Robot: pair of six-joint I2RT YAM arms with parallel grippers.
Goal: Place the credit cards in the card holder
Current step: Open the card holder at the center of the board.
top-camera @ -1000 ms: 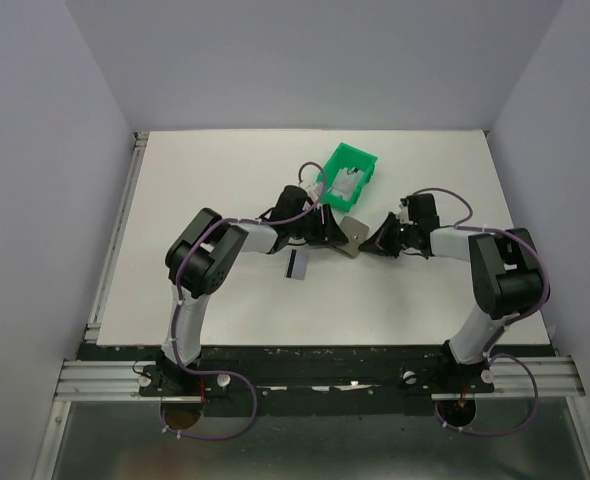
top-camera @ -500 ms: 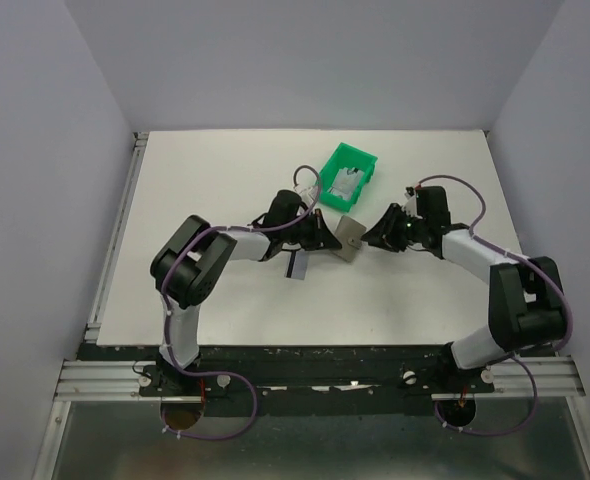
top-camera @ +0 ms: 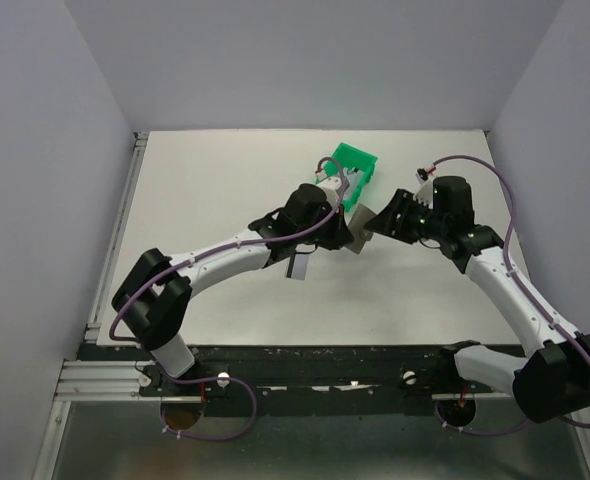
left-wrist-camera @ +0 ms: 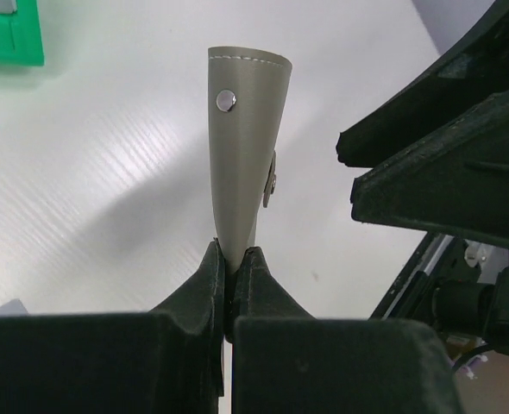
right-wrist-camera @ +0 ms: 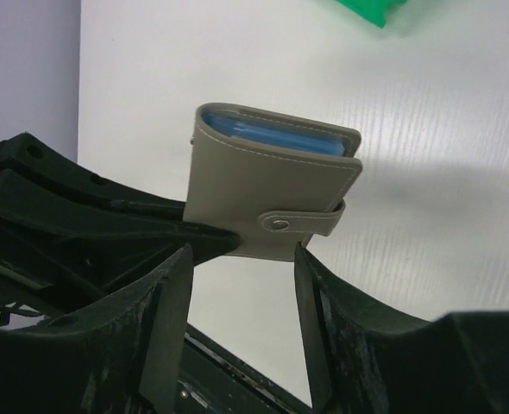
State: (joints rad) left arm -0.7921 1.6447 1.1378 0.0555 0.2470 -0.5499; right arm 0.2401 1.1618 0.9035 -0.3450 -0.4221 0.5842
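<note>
- The left gripper [left-wrist-camera: 230, 256] is pinched tight on one edge of the card holder [left-wrist-camera: 241, 147]. The card holder stands up on end from the closed fingers and shows one metal stud to the left wrist camera.
- From overhead the card holder sits mid-table, wedged between the two grippers. Only a grey patch of it shows, and whether it touches the table [top-camera: 205, 180] cannot be told.
- The right gripper [right-wrist-camera: 241, 254] reaches in from 3 o'clock with its fingers spread. The card holder's lower edge lies between the tips, and contact with either tip is unclear.
- In the right wrist view the snap tab is fastened and light blue lining peeks out along the top edge. Whether a card is inside cannot be told.
- One credit card [top-camera: 296, 265] lies flat at 8 o'clock from the card holder, partly hidden under the left arm.
- The green bin [top-camera: 365, 160] stands at 12 o'clock. The left wrist and its cable cover only part of the inside, and something pale grey shows in it.
</note>
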